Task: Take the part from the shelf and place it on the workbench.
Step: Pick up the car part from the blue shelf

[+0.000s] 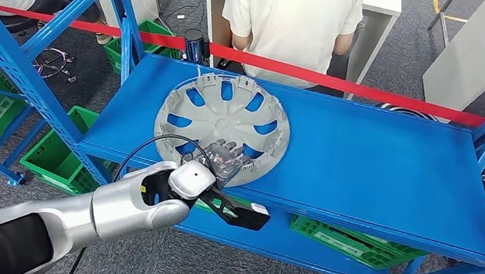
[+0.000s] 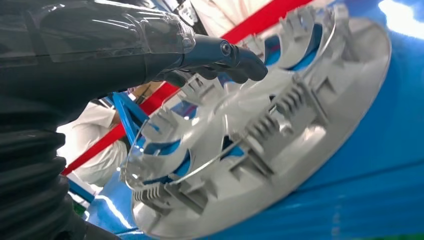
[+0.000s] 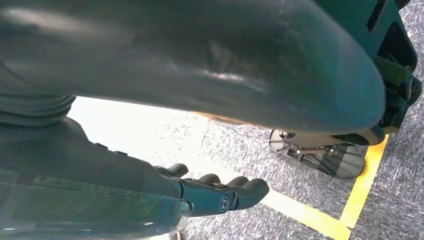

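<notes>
The left hand (image 1: 222,157) is reaching in over the near edge of the round silver-grey plastic wheel cover (image 1: 223,122), the kind with curved spoke cutouts, and its dark fingers (image 2: 235,57) are laid out fairly straight across the near rim. From the left wrist view those fingers sit right above the ribbed clips on the cover's inner side, looks like touching or just about, but honestly I can't tell whether it's got any real hold on it since nothing shows fingers wrapped under the rim. The wheel cover lies flat on the top deck of the blue metal shelf (image 1: 373,172), toward its left half, inner side facing up. The right hand (image 3: 220,192) hangs down by the grey carpeted floor (image 3: 400,210) with a yellow tape line (image 3: 320,220) on it, fingers gently curled and close together with nothing in them. Going further out, there are green plastic crates (image 1: 345,242) on the lower level of the shelf and more on the floor to the left, a red barrier tape (image 1: 342,83) stretched across behind the shelf, and a person in a white shirt (image 1: 294,19) sitting just past that tape with their back turned.
</notes>
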Tool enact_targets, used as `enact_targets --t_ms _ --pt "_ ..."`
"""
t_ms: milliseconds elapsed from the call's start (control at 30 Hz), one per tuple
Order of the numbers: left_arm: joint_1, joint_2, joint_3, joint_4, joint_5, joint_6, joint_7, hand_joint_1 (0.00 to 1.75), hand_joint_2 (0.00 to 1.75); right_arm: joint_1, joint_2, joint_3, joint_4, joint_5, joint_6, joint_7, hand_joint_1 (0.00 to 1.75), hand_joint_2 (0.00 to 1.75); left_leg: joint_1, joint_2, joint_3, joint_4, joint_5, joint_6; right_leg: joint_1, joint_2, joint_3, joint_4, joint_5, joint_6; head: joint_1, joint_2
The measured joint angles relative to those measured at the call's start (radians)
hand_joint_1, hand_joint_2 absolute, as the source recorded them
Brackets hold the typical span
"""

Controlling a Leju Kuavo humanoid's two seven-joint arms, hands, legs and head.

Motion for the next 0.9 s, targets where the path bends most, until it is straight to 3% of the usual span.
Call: enact_targets --t_ms 233,433,733,767,900 --pt "-0.001 0.000 -0.010 0.073 0.074 0.006 0.000 0.00 1.75 -0.004 0.002 0.016 0.000 0.009 0.007 0.000 0.00 0.00 0.000 -0.001 0.000 0.000 0.000 0.000 0.000 0.000 0.000 0.000 0.000 0.000 0.000 0.000" --pt "-0.006 -0.009 -0.047 0.168 0.196 0.076 0.000 0.00 1.75 -0.015 0.005 0.024 0.000 0.017 0.009 0.000 0.00 0.00 0.000 -0.005 0.001 0.000 0.000 0.000 0.000 -0.001 0.001 0.000 0.000 0.000 0.000 0.000" --pt "-0.029 -0.027 -0.086 0.238 0.221 0.093 0.000 0.00 1.75 -0.018 0.007 0.024 0.000 0.019 0.010 0.000 0.00 0.00 0.000 -0.007 0.006 -0.001 0.000 0.000 0.000 -0.003 0.010 -0.002 -0.001 0.001 0.000 0.000" --pt "-0.030 -0.028 -0.087 0.244 0.221 0.094 0.000 0.06 1.75 -0.018 0.007 0.024 0.000 0.019 0.010 0.000 0.00 0.00 0.000 -0.007 0.007 -0.001 0.000 0.000 0.000 -0.003 0.011 -0.002 -0.001 0.001 0.000 0.000" --pt "-0.030 -0.030 -0.099 0.266 0.221 0.112 0.000 1.75 1.75 -0.016 0.007 0.025 0.000 0.020 0.008 0.002 0.00 0.00 0.000 -0.005 0.011 -0.001 0.000 0.001 0.000 -0.003 0.016 -0.003 -0.001 0.001 0.000 0.000"
